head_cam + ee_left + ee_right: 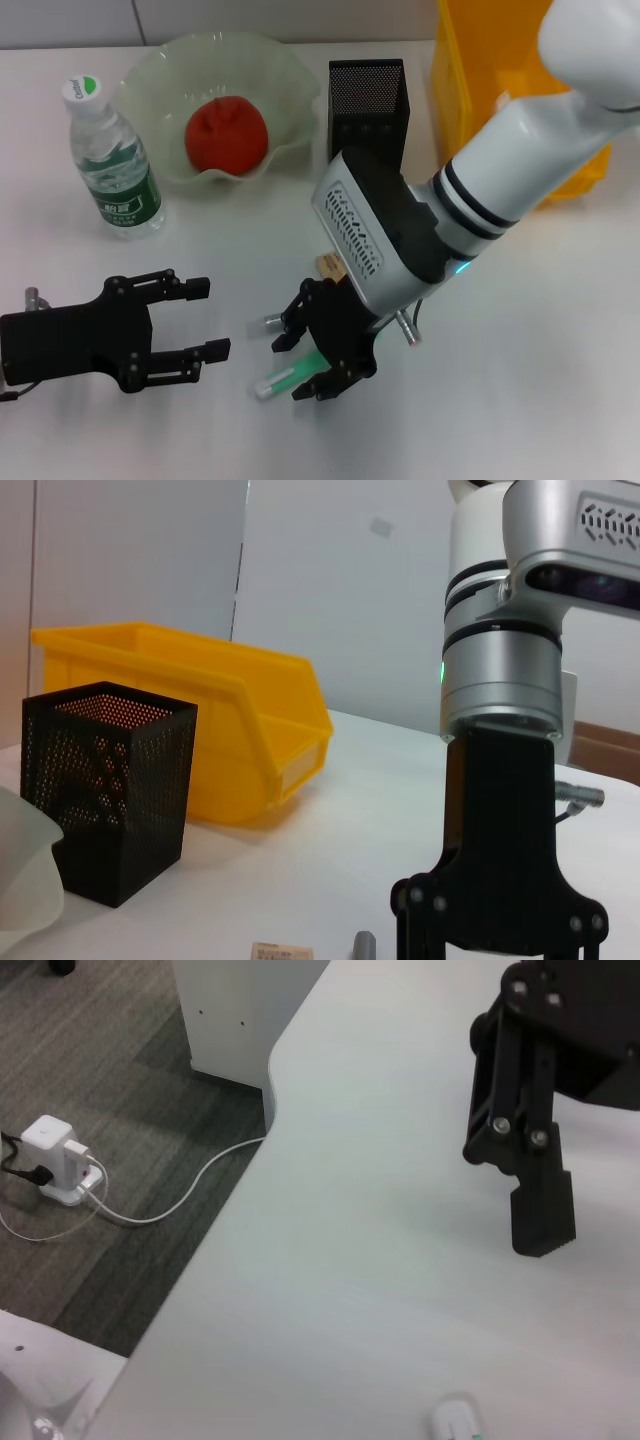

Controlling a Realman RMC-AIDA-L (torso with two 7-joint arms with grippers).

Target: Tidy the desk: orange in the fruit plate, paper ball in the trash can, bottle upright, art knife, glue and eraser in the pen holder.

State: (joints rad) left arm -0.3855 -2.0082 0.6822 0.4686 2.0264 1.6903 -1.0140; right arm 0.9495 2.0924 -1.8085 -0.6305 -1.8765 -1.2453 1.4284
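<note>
My right gripper (302, 365) is low over the table with its fingers open on either side of a green glue stick (283, 378) with a white cap, which lies flat. A grey-tipped art knife (270, 322) lies just beyond it, mostly hidden under the gripper. A small tan eraser (331, 265) lies by the right wrist. My left gripper (210, 320) is open and empty at the lower left. The orange (226, 134) sits in the glass fruit plate (150, 90). The bottle (110, 160) stands upright. The black mesh pen holder (367, 95) stands behind. A bit of white crumpled paper shows in the yellow bin.
A yellow bin (500, 60) stands at the back right, next to the pen holder (108, 790). The right wrist view shows the table's edge (268, 1110), with floor and a power cable below it, and the left gripper's finger (541, 1205).
</note>
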